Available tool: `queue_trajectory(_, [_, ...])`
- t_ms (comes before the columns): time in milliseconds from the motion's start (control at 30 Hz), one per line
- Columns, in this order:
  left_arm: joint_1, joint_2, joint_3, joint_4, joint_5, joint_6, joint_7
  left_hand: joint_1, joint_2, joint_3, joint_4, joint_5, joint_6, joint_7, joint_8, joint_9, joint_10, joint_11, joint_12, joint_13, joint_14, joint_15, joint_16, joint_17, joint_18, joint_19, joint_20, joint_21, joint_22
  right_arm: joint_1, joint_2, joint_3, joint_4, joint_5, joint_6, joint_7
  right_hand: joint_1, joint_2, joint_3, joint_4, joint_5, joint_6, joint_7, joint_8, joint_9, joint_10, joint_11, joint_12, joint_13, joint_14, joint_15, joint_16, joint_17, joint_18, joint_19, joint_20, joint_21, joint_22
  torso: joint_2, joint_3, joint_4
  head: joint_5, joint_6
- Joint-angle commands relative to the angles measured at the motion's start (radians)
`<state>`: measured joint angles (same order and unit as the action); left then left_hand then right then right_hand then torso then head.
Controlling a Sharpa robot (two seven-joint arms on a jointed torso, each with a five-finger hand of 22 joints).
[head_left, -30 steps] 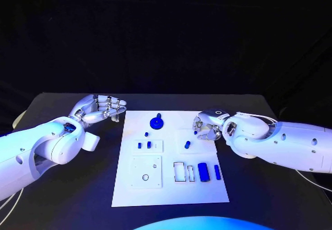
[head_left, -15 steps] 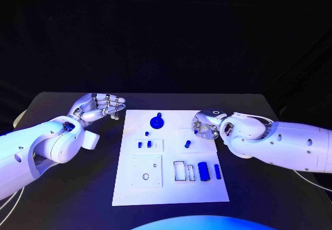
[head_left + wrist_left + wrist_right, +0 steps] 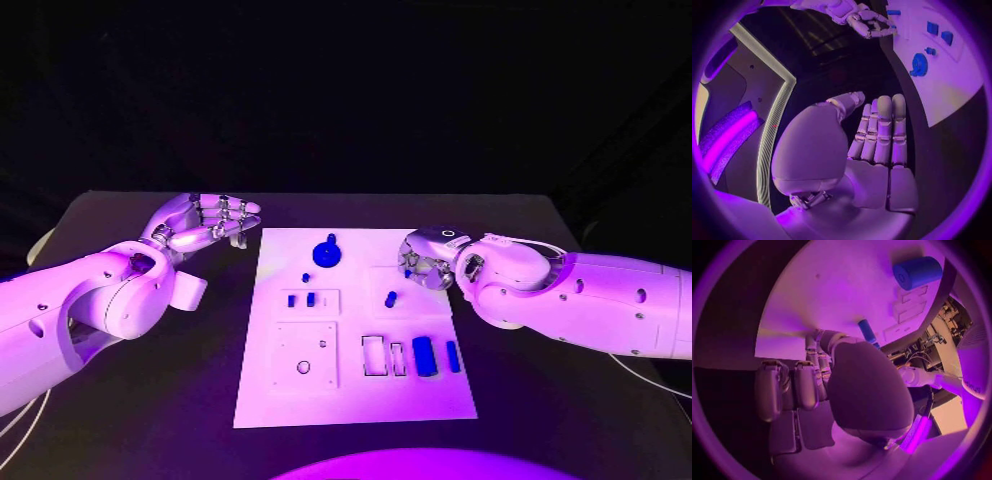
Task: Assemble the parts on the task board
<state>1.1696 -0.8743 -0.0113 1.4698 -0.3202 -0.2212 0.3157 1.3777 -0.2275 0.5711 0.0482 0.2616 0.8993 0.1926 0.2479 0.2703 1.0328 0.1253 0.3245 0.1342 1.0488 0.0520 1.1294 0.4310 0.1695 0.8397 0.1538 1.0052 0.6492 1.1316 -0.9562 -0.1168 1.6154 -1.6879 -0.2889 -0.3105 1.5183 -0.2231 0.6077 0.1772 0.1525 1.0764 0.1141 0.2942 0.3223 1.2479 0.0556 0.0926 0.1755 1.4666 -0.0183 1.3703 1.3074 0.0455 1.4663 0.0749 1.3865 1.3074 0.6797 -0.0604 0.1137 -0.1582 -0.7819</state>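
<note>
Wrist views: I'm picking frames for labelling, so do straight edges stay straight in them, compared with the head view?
Left wrist view: the task board edge bows. Right wrist view: the board rim curves round. Head view: board edges run straight.

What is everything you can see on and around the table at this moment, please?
table: one, black, under everything.
task board: one, white, mid-table.
gear-like disc: one, blue, far end of board.
cylinder: one, blue, near right of board.
small pegs: several, blue, across the board's middle.
left hand: one, silver, fingers apart, holding nothing, over the table left of the board.
right hand: one, silver, over the board's right edge; whether it holds anything is unclear.
</note>
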Motion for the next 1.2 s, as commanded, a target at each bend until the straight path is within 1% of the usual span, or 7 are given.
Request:
queue_trajectory(33, [0.000,0.001,0.001,0.002,0.009,0.008,0.006,0.002,0.009,-0.002,-0.003,0.006,0.006,0.003,0.003,-0.001,-0.006,0.001,0.005,0.001,-0.008,0.000,-0.004,-0.001,0.015,-0.005,-0.002,-0.005,-0.001,-0.010,0.008,-0.006,0.001,-0.013,0.017,-0.013,-0.012,0.014,0.012,-0.009,-0.001,0.006,0.000,0.006,0.005,0.015,-0.004,-0.006,-0.003,0.061,-0.005,0.007,0.022,-0.011,0.056,-0.007,0.008,0.203,-0.001,-0.0004,0.0002,0.000,-0.001])
queue_trajectory(233, [0.000,0.001,0.001,0.002,0.009,0.009,0.006,0.004,0.010,-0.002,-0.004,0.006,0.006,0.003,0.003,-0.001,-0.007,0.002,0.005,0.001,-0.008,0.000,-0.004,-0.002,0.015,-0.005,-0.002,-0.005,-0.002,-0.010,0.011,-0.006,0.002,-0.018,-0.012,-0.025,-0.026,0.012,0.027,-0.025,0.000,0.007,-0.001,0.010,0.014,0.024,-0.005,-0.012,-0.007,0.060,-0.006,0.007,0.020,-0.012,0.057,-0.006,0.010,0.205,-0.001,-0.0009,0.0007,0.001,-0.002])
queue_trajectory(600, [0.000,0.001,0.001,0.001,0.006,0.009,0.007,0.006,0.010,-0.002,-0.006,0.006,0.006,0.003,0.003,-0.002,-0.009,0.002,0.004,0.001,-0.008,0.000,-0.005,-0.002,0.015,-0.004,-0.002,-0.005,-0.002,-0.009,-0.005,-0.005,0.024,-0.014,-0.106,-0.028,-0.038,0.009,0.035,-0.036,0.000,0.009,-0.001,0.013,0.020,0.030,-0.006,-0.016,-0.009,0.060,-0.007,0.006,0.018,-0.013,0.058,-0.005,0.016,0.207,-0.002,-0.0011,-0.0008,-0.001,0.001])
queue_trajectory(767, [0.000,0.002,0.001,-0.001,0.006,0.009,0.007,0.006,0.010,-0.002,-0.006,0.006,0.006,0.003,0.003,-0.002,-0.009,0.002,0.004,0.001,-0.008,0.000,-0.005,-0.002,0.015,-0.004,-0.002,-0.005,-0.002,-0.004,-0.022,-0.001,0.047,0.000,-0.134,-0.023,-0.042,0.008,0.038,-0.040,0.000,0.010,-0.001,0.014,0.022,0.032,-0.006,-0.017,-0.010,0.060,-0.008,0.007,0.019,-0.014,0.059,-0.005,0.020,0.209,-0.002,-0.0003,-0.0010,-0.001,0.002])
queue_trajectory(867, [-0.001,0.002,0.001,-0.003,0.006,0.009,0.007,0.007,0.011,-0.002,-0.007,0.007,0.006,0.004,0.004,-0.002,-0.010,0.003,0.004,0.001,-0.008,0.001,-0.006,-0.003,0.015,-0.004,-0.002,-0.006,-0.002,0.001,-0.031,0.001,0.064,0.007,-0.142,-0.021,-0.044,0.008,0.039,-0.041,0.000,0.010,-0.001,0.015,0.023,0.034,-0.006,-0.017,-0.010,0.060,-0.008,0.007,0.018,-0.014,0.059,-0.005,0.020,0.209,-0.002,-0.0005,-0.0007,-0.002,0.003])
queue_trajectory(1133, [-0.001,0.004,0.001,-0.006,0.006,0.009,0.008,0.007,0.011,-0.002,-0.007,0.007,0.006,0.004,0.004,-0.002,-0.010,0.003,0.004,0.001,-0.008,0.001,-0.006,-0.003,0.015,-0.004,-0.002,-0.006,-0.002,0.014,-0.060,0.006,0.126,0.026,-0.160,-0.021,-0.048,0.006,0.042,-0.045,0.001,0.011,-0.001,0.016,0.025,0.036,-0.007,-0.018,-0.011,0.060,-0.009,0.007,0.018,-0.014,0.060,-0.005,0.023,0.210,-0.002,-0.0005,-0.0001,-0.002,0.003])
queue_trajectory(1200, [-0.002,0.004,0.001,-0.006,0.006,0.009,0.008,0.007,0.011,-0.002,-0.007,0.007,0.006,0.004,0.004,-0.002,-0.010,0.003,0.004,0.001,-0.008,0.001,-0.006,-0.003,0.015,-0.004,-0.002,-0.006,-0.002,0.015,-0.063,0.007,0.142,0.029,-0.164,-0.021,-0.050,0.006,0.042,-0.046,0.001,0.011,-0.001,0.016,0.026,0.037,-0.007,-0.018,-0.011,0.060,-0.009,0.007,0.018,-0.014,0.060,-0.005,0.024,0.211,-0.002,-0.0006,-0.0002,0.000,0.003])
